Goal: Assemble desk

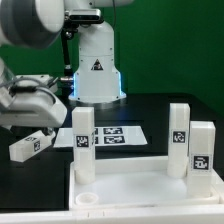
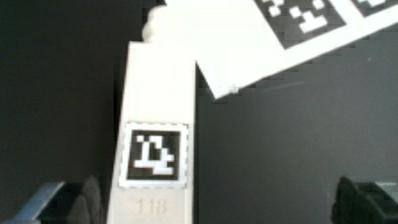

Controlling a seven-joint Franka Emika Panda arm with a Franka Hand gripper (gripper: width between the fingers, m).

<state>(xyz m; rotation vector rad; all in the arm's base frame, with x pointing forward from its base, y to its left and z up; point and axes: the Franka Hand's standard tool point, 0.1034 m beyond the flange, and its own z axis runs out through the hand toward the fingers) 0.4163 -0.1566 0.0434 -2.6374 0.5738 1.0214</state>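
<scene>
on the exterior view's left, the end effector (image 1: pixel 22 112) hangs low over a loose white leg (image 1: pixel 28 146) that lies flat on the black counter (image 1: pixel 150 110), apart from the rest of the desk. the wrist view shows that leg (image 2: pixel 157 130) lengthwise between the two dark fingertips (image 2: pixel 63 203), which stand wide on either side and touch nothing; the jaws are spread and empty. just beyond the leg's far end lies the marker board (image 2: pixel 294 40), seen flat on the counter behind the desk in the exterior view (image 1: pixel 115 135). further right, the rimmed tabletop panel (image 1: pixel 135 190) rests on the counter with three legs upright in its corners: one at the back left (image 1: pixel 83 143), one at the back right (image 1: pixel 179 140) and one at the front right (image 1: pixel 200 152). the front left socket (image 1: pixel 88 201) looks open. by my reading, three of four legs are in, and the lying one is left to be grasped, stood up and seated there.
</scene>
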